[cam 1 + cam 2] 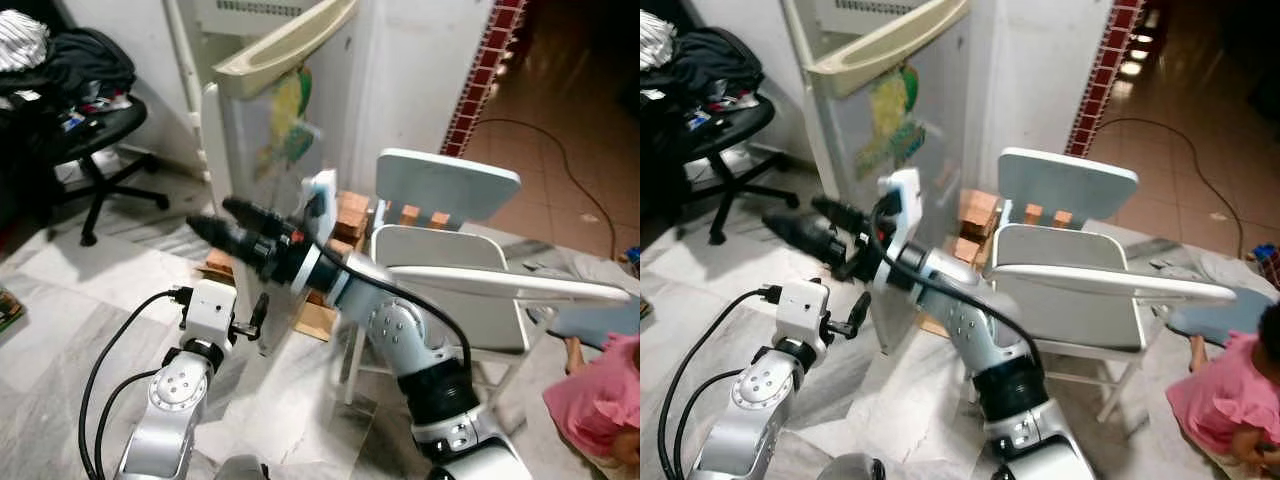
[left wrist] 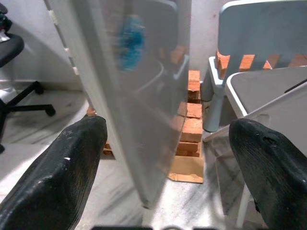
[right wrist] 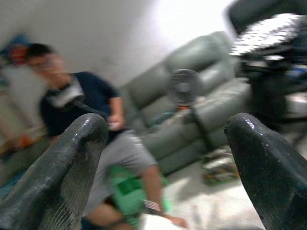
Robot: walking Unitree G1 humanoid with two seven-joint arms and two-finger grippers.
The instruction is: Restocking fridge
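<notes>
**Fridge door ajar, both grippers empty**

Fridge (image 1: 290,120) stands against white wall, straight ahead of robot, w/ its door (image 2: 129,96) swung out toward the camera. Door is pale grey-white, smooth, slightly glossy, seen nearly edge-on; colourful sticker (yellow/green in head views, blurred blue blob in left wrist view) on its face. Cream moulded plastic shelf/trim (image 1: 285,45) juts out at top, tilted. Inside of fridge can't be made out.

Fridge base sits by stacked reddish-orange bricks (image 2: 192,124), rough, rectangular, w/ a flat cardboard piece (image 2: 187,168) on the floor below them.

Right gripper (image 1: 225,222) reaches across in front of the door, pointing to robot's left; long black fingers apart, nothing between them. Right wrist view: textured black fingertips (image 3: 62,167) wide apart, beyond them a blurred seated person (image 3: 91,129) in dark top and a grey padded sofa (image 3: 192,115).

Left gripper (image 1: 248,322) low, just before door's lower edge; fingers spread wide either side of door edge in left wrist view, not touching it, holding nothing.

Right of fridge: pale blue-grey plastic chairs (image 1: 445,215), smooth, rounded corners, upright. Black swivel office chair (image 1: 95,150) piled w/ dark clothes at far left. Floor (image 1: 60,300) is grey-veined marble tile. Person in pink top (image 1: 600,395) at lower right edge.
</notes>
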